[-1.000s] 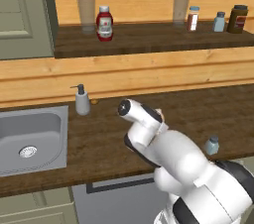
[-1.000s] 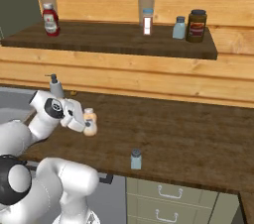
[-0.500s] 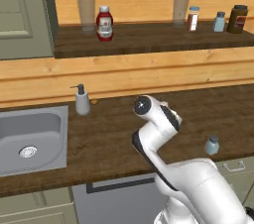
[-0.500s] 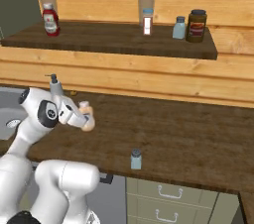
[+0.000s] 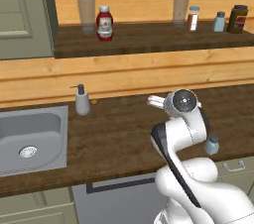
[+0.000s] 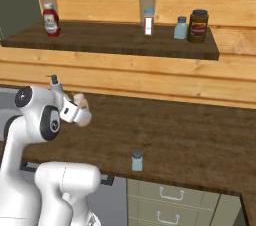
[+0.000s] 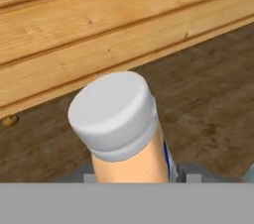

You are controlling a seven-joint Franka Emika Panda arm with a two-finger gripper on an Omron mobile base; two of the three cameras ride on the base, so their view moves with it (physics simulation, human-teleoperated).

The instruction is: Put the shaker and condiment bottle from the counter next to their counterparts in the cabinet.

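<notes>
No legible text. Red bottle point(image 5: 104, 23) label: white patch, unreadable. Dark jar point(image 6: 198, 26) label: blurred. Condiment bottle point(image 7: 130, 141) band: no lettering made out.

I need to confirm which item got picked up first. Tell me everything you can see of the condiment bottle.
The condiment bottle is a small peach-orange squeeze bottle with a white ribbed cap, plastic by its look. It sits between the fingers of the end effector, lifted off the counter near the wood wall. In the hand view its cap points toward the camera. In the right base view its cap and orange body show beyond the hand. Its label is mostly hidden.
</notes>
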